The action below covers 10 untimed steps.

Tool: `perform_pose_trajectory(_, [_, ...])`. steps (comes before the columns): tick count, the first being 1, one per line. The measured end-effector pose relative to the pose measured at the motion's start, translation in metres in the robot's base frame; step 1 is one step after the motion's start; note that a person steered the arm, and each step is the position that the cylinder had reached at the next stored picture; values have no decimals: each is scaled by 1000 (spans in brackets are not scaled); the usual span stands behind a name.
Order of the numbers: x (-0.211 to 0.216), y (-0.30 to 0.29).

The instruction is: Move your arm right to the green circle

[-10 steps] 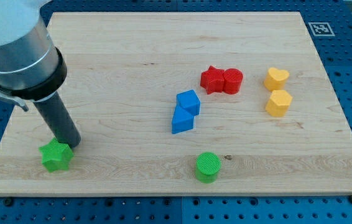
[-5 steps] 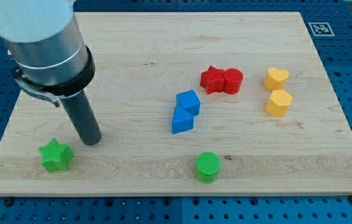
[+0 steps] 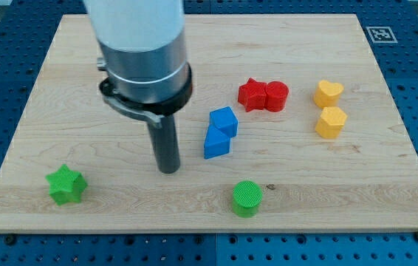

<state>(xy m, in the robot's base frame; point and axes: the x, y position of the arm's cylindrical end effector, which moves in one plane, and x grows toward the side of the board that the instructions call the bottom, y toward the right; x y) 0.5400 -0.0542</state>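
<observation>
Nearest the view's bottom edge of the table (image 3: 386, 199): green circle (image 3: 247, 198), right of centre, and green star (image 3: 66, 185), far toward the view's left, well apart. Just above that row, my tip (image 3: 168, 170), resting on bare wood between the two, up and left of the green circle, not touching it. No jaws here, only a straight dark rod. Beside the rod on the view's right, two blue blocks (image 3: 218, 132) touching each other. Farther up, red star (image 3: 252, 94) against red cylinder (image 3: 276, 96). Toward the view's right, yellow heart (image 3: 328, 93) above yellow hexagon (image 3: 331, 122).
</observation>
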Motion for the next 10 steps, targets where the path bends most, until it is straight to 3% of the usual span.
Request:
perform_pose_trajectory(7, [17,151])
perform_pose_trajectory(10, [67,178])
